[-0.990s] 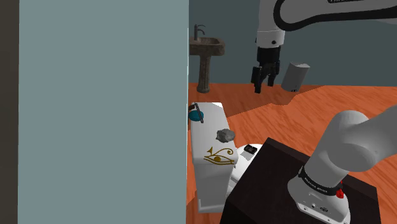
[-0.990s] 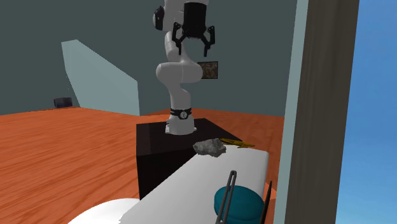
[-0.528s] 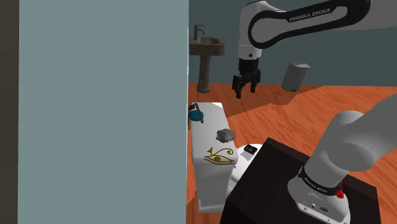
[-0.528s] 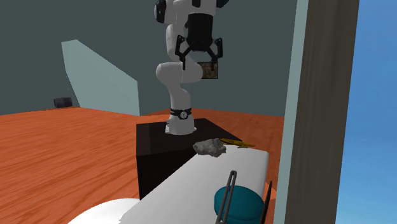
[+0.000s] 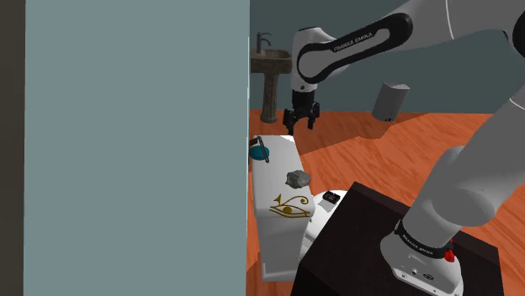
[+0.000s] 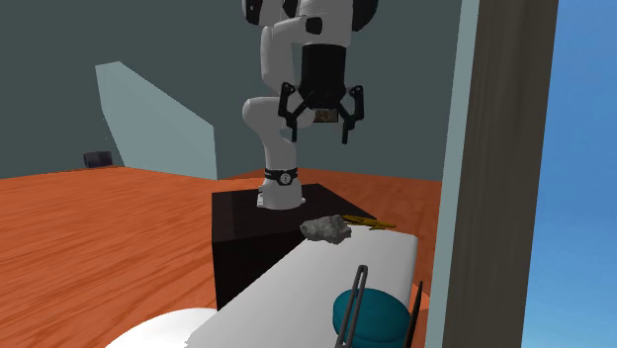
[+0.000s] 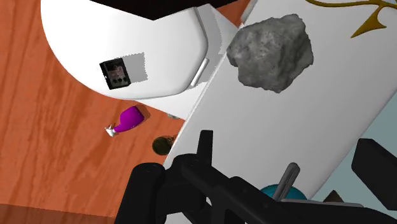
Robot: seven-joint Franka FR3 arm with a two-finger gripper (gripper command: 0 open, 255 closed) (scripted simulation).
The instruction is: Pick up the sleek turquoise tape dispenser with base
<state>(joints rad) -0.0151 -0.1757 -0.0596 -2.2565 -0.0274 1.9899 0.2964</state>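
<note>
- Hanging above the far end of the toilet's flat white top (image 5: pixel 278 172) in the shoulder view, the hand (image 5: pixel 301 118) has its fingers spread and empty. The turquoise tape dispenser (image 5: pixel 259 152) sits at about 8 o'clock from it, on the top's edge, tight against the grey-blue wall panel (image 5: pixel 135 143).
- Along the same top, toward the dark stand (image 5: pixel 370 244), lie a grey rock (image 5: pixel 296 177) and then a gold eye emblem (image 5: pixel 290 204), both apart from the dispenser.
- Orange floor (image 5: pixel 395 151) lies open at 4 o'clock of the hand. A pedestal sink (image 5: pixel 272 71) stands at 11 o'clock and a grey bin (image 5: pixel 390 101) at about 3 o'clock; what either holds cannot be made out.
- In the second exterior view the open hand hangs high, with the rock near 6 o'clock below it. The dispenser is at the picture's lower edge, and the wall rises close at its 3 o'clock.
- In the wrist view the dispenser shows between the spread fingers, untouched, with the rock farther along the top. Past the top's edge is the rounded toilet lid (image 7: pixel 83 38), which carries a small black device (image 7: pixel 115 72). A purple object (image 7: pixel 130 119) and a dark round object (image 7: pixel 162 146) lie on the floor.
</note>
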